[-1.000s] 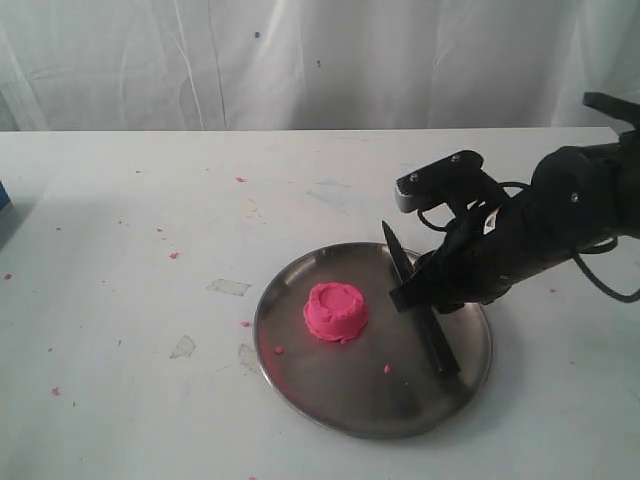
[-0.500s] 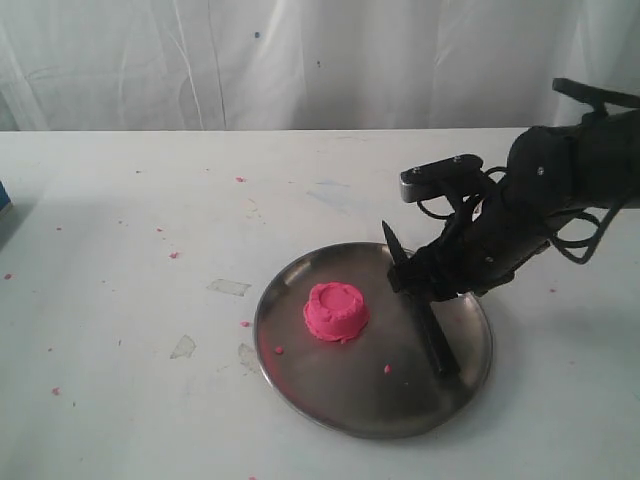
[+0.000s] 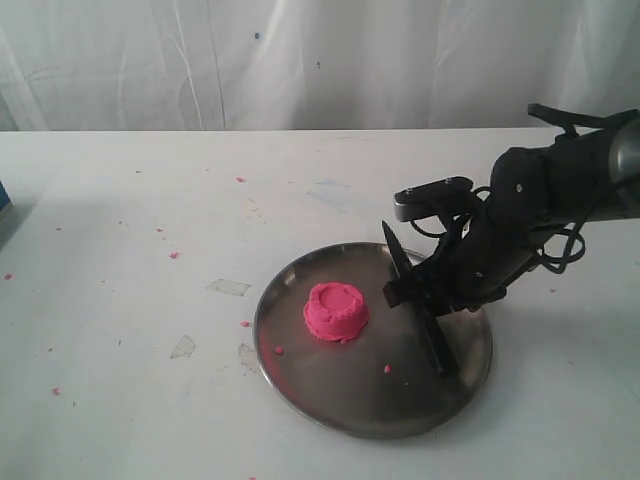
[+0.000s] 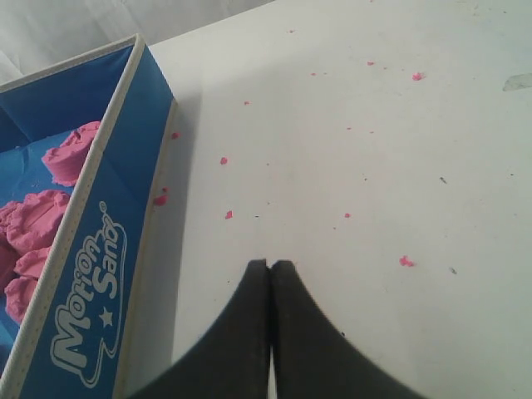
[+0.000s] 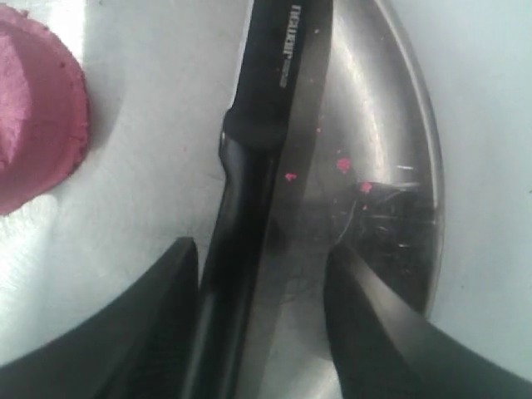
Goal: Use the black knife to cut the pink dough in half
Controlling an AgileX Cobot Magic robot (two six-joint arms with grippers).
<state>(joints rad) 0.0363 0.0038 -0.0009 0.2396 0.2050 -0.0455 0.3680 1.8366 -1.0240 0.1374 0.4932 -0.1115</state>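
Observation:
The pink dough (image 3: 336, 311) is a round dimpled mound left of centre on the steel plate (image 3: 330, 390); its edge shows in the right wrist view as the pink dough (image 5: 33, 141). The black knife (image 3: 437, 350) lies flat on the plate's right half, blade pointing to the far rim. My right gripper (image 3: 413, 296) hangs low over the knife's middle. In the right wrist view the right gripper (image 5: 262, 248) is open, its fingers on either side of the knife (image 5: 268, 125) handle, one finger close beside it. My left gripper (image 4: 270, 264) is shut and empty above bare table.
A blue sand box (image 4: 83, 274) holding pink lumps stands beside my left gripper; its corner shows at the exterior view's left edge. Pink crumbs (image 3: 387, 369) dot the plate and the white table (image 3: 150, 300). A white curtain backs the table.
My right arm has shifted slightly left and settled lower over the knife, jaws staying open. The knife and the dough have not moved.

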